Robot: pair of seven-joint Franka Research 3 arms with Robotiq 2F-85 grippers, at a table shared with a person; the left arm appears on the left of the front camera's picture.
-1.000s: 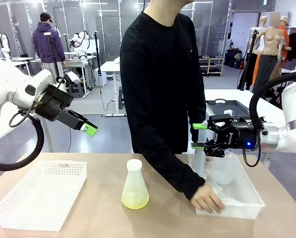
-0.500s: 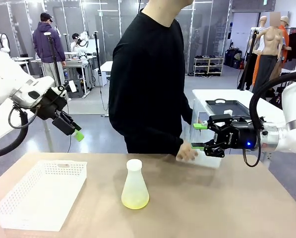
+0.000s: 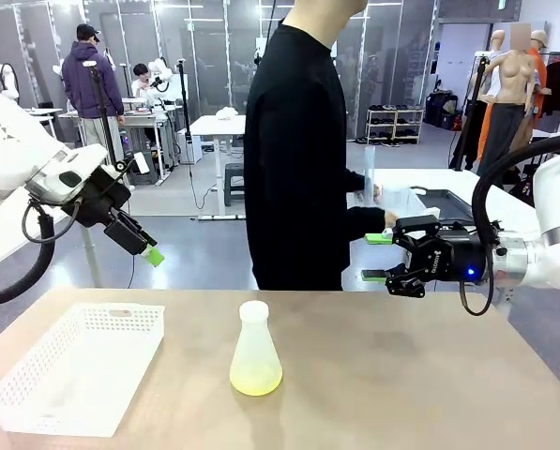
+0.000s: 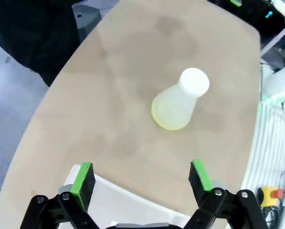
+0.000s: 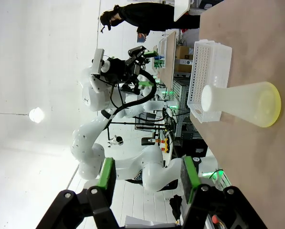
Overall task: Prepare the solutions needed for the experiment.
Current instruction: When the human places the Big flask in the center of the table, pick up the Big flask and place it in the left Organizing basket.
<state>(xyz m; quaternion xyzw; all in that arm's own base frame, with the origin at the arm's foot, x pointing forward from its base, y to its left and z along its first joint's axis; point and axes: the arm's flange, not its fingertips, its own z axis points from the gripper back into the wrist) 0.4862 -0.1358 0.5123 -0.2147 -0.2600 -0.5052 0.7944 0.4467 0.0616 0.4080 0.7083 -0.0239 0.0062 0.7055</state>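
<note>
A conical flask (image 3: 255, 349) with a white stopper stands at the table's middle. The solutions (image 3: 255, 381) form a shallow pale yellow-green layer at its bottom. My left gripper (image 3: 151, 253) hangs open in the air, high and left of the flask. In the left wrist view the flask (image 4: 178, 102) lies beyond the open left gripper (image 4: 141, 176). My right gripper (image 3: 377, 257) hovers open and holds nothing at the right, above table height. The right wrist view shows the flask (image 5: 242, 107) standing upright, far past the open right gripper (image 5: 148, 176).
A white perforated basket (image 3: 78, 366) sits on the table's left part. A person in black (image 3: 298, 150) stands at the far edge, turned away, holding a clear tray (image 3: 399, 200) over the white table behind, where a black tray (image 3: 444, 202) lies.
The person lifted the clear tray off the table's right side and turned away with it. My left gripper swung down and to the left. The right gripper stayed put.
</note>
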